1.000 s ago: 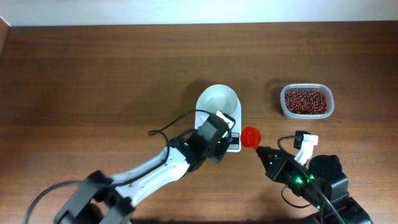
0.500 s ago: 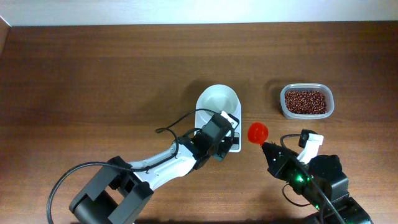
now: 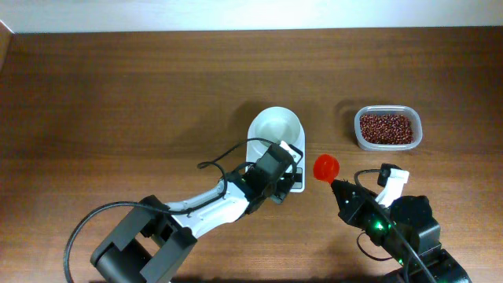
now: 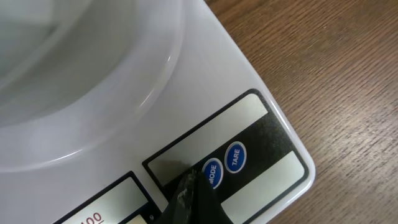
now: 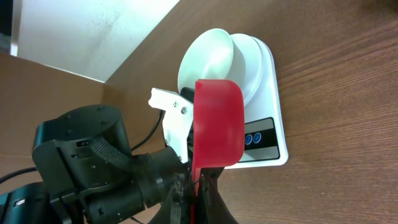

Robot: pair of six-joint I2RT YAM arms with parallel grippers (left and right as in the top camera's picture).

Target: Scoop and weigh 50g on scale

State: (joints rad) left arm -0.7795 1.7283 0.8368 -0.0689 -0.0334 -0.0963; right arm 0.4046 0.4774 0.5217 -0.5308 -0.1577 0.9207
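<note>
Near the middle of the surface (image 3: 118,94) sits the scale (image 4: 217,81), long axis running near to far: round white bowl (image 3: 275,126) on the far end, display and button strip on the near end. Left tool (image 4: 189,193) is pinched fully shut with nothing in it, and its tip is down on that near strip, right at the edge of the MODE button (image 4: 212,173). Can't tell from the wrist view whether it's pressing or only just touching. TARE button (image 4: 235,156) is the next one along, just beside MODE on the side away from the tip, so any poke here turns on a very small sideways offset – a slip lands on the wrong button. Display panel (image 4: 211,134) shows no digits I can read. Left arm is clearly the nearer one to the scale, it's on it. Right tool (image 3: 339,192) is closed on the handle of the red scoop (image 3: 324,167), held just right of the scale's near end, apart from it, cup looking empty in the wrist view. Tub of red beans (image 3: 418,132) lies far and right of the scoop, well apart. Likely step – switching on or zeroing the scale; no beans in the bowl yet.
</note>
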